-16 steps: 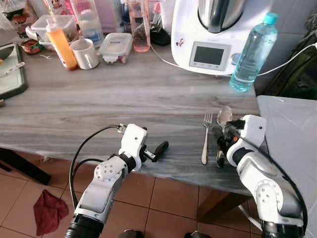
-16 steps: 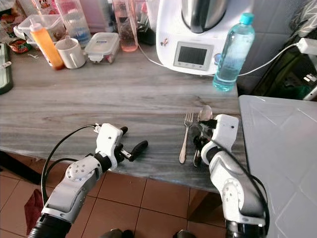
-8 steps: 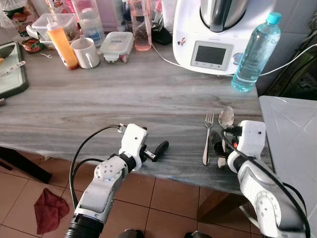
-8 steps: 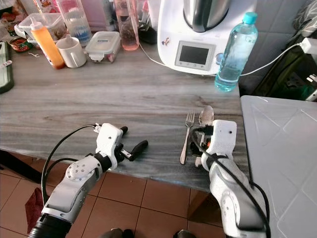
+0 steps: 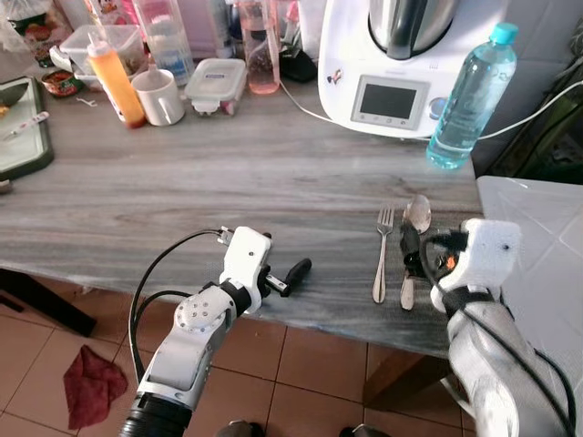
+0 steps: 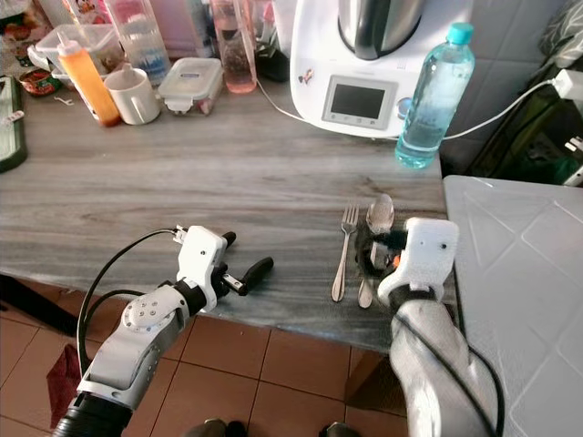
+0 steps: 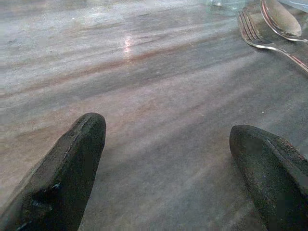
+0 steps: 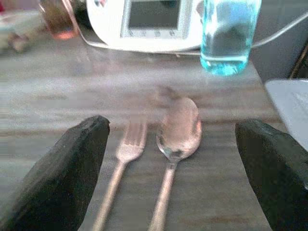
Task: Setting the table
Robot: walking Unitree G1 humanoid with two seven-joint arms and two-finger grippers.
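One fork (image 5: 380, 253) and one spoon (image 5: 413, 246) lie below right gripper's (image 8: 175, 178) spread fingers.

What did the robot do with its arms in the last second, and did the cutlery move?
The right gripper lifted up over the silver spoon, fingers open, leaving the spoon beside the silver fork. Left gripper, fork and grey wooden table stayed as they were.

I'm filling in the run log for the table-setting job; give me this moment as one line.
stage: cutlery laid | fork beside spoon on table | right end effector open above spoon handle | left end effector open, idle at table edge
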